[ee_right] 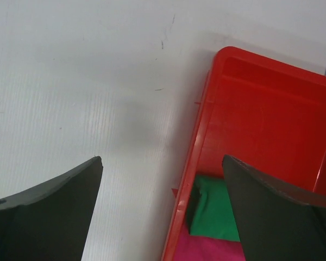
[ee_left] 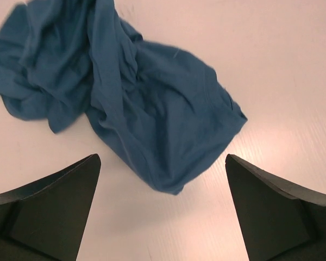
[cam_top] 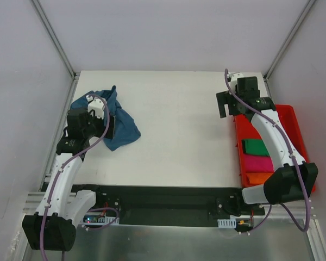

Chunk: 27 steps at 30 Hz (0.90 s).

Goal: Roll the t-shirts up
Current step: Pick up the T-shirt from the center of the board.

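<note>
Two claws gape, empty. We note left claw [ee_left: 162, 163] over crumpled teal-blue cloth t-shirt [ee_left: 152, 109] on white desk [cam_top: 179, 119]; right claw [ee_right: 162, 160] at red plastic tray [ee_right: 261, 109] rim, green cloth t-shirt [ee_right: 212, 209] and magenta t-shirt [ee_right: 206, 247] inside.

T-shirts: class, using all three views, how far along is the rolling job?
Done, apparently: the green t-shirt, magenta t-shirt and orange t-shirt lie as compact bundles in the red tray. In hand: nothing gripped; the open left gripper hovers over the crumpled teal t-shirt, the open right gripper over the tray's edge. Left: flattening and rolling the teal one.
</note>
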Each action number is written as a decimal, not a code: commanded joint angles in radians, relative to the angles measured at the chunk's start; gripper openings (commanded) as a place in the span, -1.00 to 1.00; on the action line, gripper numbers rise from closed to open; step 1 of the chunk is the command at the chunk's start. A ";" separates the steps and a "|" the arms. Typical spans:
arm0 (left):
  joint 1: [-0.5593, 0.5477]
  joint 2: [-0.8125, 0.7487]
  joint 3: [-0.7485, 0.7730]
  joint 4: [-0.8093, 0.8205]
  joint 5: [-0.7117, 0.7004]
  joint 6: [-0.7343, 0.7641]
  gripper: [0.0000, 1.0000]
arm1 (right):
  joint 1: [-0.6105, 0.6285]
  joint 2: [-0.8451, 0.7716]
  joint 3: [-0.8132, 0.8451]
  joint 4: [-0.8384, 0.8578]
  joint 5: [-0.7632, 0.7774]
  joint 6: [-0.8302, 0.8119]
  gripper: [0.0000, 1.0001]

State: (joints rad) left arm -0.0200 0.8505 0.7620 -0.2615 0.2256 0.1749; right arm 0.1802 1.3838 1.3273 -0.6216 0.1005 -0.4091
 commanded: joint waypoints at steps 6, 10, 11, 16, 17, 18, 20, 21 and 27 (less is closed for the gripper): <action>0.014 0.097 0.155 -0.275 0.130 0.140 0.95 | 0.034 0.001 0.102 -0.152 -0.366 -0.263 0.92; -0.003 0.204 0.160 -0.338 0.229 0.267 0.82 | 0.077 0.032 0.136 -0.150 -0.370 -0.266 0.92; -0.021 0.225 0.160 -0.340 0.178 0.294 0.78 | 0.094 0.037 0.145 -0.151 -0.372 -0.270 0.92; -0.135 0.347 0.151 -0.337 0.112 0.423 0.66 | 0.154 0.063 0.199 -0.170 -0.344 -0.304 0.92; -0.144 0.364 0.152 -0.338 0.112 0.425 0.66 | 0.157 0.061 0.197 -0.168 -0.344 -0.306 0.92; -0.156 0.380 0.154 -0.337 0.104 0.434 0.66 | 0.159 0.060 0.194 -0.162 -0.344 -0.304 0.92; -0.193 0.432 0.151 -0.326 0.064 0.448 0.63 | 0.165 0.052 0.181 -0.156 -0.340 -0.303 0.92; -0.201 0.453 0.148 -0.318 0.054 0.454 0.59 | 0.168 0.043 0.164 -0.155 -0.340 -0.303 0.92; -0.268 0.634 0.145 -0.243 -0.006 0.475 0.38 | 0.174 0.008 0.106 -0.155 -0.337 -0.306 0.92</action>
State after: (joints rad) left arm -0.2443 1.3979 0.9092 -0.5495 0.2829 0.5953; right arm 0.3470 1.4441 1.4628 -0.7666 -0.2260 -0.6949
